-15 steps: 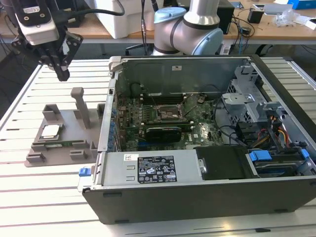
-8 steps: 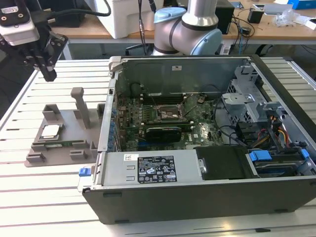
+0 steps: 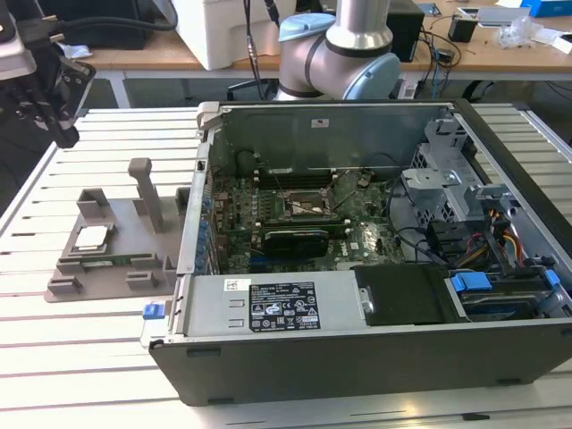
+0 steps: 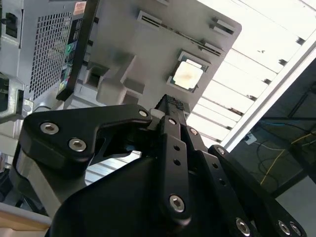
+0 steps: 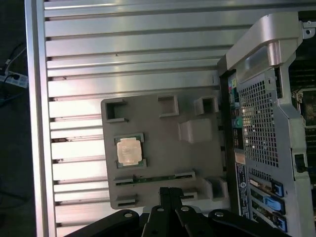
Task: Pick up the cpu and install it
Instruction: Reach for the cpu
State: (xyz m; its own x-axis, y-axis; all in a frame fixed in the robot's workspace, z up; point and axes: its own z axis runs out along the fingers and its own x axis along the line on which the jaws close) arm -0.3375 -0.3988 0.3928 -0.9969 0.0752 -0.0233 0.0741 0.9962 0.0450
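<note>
**Claw clenched over the tray, cpu in its pocket**

Here's my feed. In the first wrist view, the claw [image 5: 169, 193] pokes in with its two black fingers pressed flat together and nothing between them: clenched and empty. It hangs in the air above the grey moulded tray [image 5: 197, 163], touching neither the tray nor anything on it.

The cpu [image 5: 129, 150] is seated in a square pocket of that tray, pale silver top facing up. It lies toward the side of the tray away from the computer case [image 5: 266, 123], and it is clear of the claw.

In the exterior view, the tray rests on the slatted metal surface [image 3: 89, 349], just beside the open case on the exterior view's left. The tray's upright posts stand between the cpu and the case wall. The claw shows dark toward that view's left, off beyond the tray's far side.

Inside the case I can see the green motherboard [image 3: 366, 237] lying flat with a long black expansion card [image 3: 297, 238] across it. The arm's silver and blue joint [image 3: 344, 45] rises behind the case.
</note>
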